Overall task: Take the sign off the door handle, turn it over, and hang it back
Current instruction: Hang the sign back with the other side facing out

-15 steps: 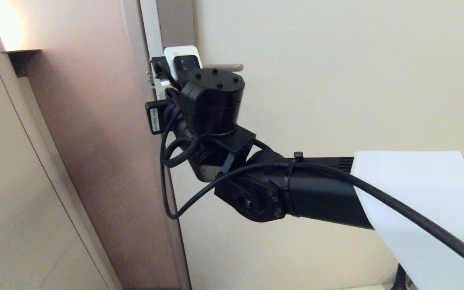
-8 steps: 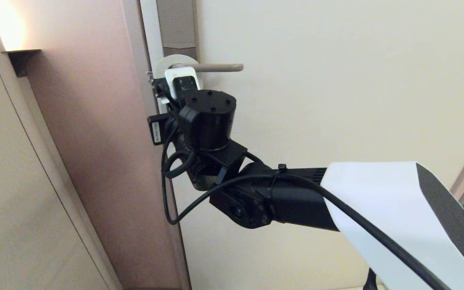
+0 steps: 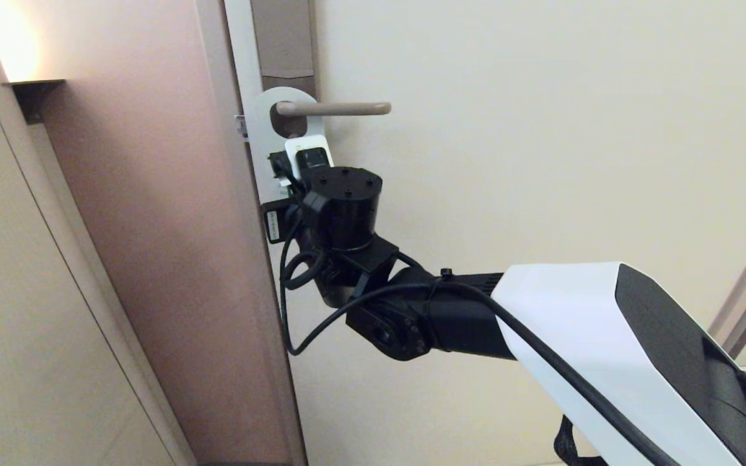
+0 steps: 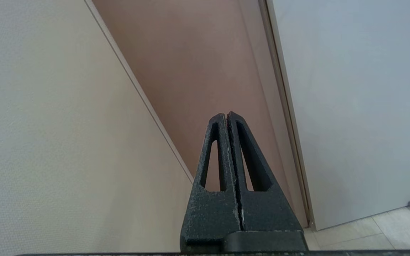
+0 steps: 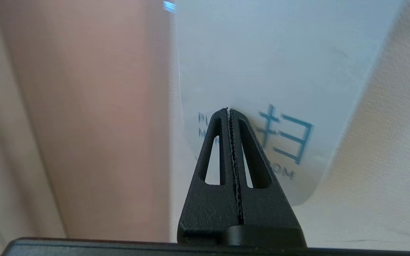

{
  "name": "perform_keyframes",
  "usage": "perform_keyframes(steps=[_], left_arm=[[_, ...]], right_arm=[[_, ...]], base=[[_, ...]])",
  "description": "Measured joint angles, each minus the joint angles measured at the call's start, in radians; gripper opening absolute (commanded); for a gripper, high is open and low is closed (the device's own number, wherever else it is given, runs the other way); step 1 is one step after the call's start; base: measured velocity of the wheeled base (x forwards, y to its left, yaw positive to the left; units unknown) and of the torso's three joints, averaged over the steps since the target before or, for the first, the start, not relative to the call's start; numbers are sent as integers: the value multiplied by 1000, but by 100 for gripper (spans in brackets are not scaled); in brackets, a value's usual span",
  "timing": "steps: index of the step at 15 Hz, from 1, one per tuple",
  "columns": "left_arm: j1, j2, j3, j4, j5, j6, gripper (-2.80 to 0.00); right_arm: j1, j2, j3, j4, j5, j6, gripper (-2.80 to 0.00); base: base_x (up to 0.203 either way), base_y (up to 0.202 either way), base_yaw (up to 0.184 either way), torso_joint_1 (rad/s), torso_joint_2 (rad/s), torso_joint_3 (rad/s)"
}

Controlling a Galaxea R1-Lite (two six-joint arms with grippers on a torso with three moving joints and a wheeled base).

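The sign (image 3: 261,113) hangs on the door handle (image 3: 334,108), its oval hole looped over the lever close to the lock plate (image 3: 282,39), white face outward; in the right wrist view that face (image 5: 262,71) fills the space just beyond the fingertips, with blue printing partly hidden behind them. A second ago the right arm's wrist stood high enough to cover the top of the card and part of the lever; since then it has sunk and moved closer to the door, so the rounded head of the card and the whole lever now show clear above it. The white side facing out suits a card not yet turned, so I judge the arm to be setting up its first approach, though a finished rehang cannot be ruled out from these views. The right gripper (image 5: 229,109) has its two fingers pressed together with nothing between them, its tip pointing at the lower part of the card, near it but, as far as can be told, not touching. To take the card it would have to spread first and close on an edge. The left gripper (image 4: 226,114), likewise pressed together and empty, is parked low, facing the door frame
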Motion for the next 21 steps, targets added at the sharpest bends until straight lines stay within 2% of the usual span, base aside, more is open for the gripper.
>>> perform_keyframes(steps=[6, 15, 21], left_arm=[[0, 0, 0, 0, 0, -1, -280], [0, 0, 0, 0, 0, 0, -280], [0, 0, 0, 0, 0, 0, -280]], right_arm=[[-36, 3, 2, 0, -4, -5, -280], [-25, -40, 23, 0, -7, -8, -280], [5, -133, 161, 8, -30, -22, -280]], base=[[0, 0, 0, 0, 0, 0], [0, 0, 0, 0, 0, 0], [0, 0, 0, 0, 0, 0]])
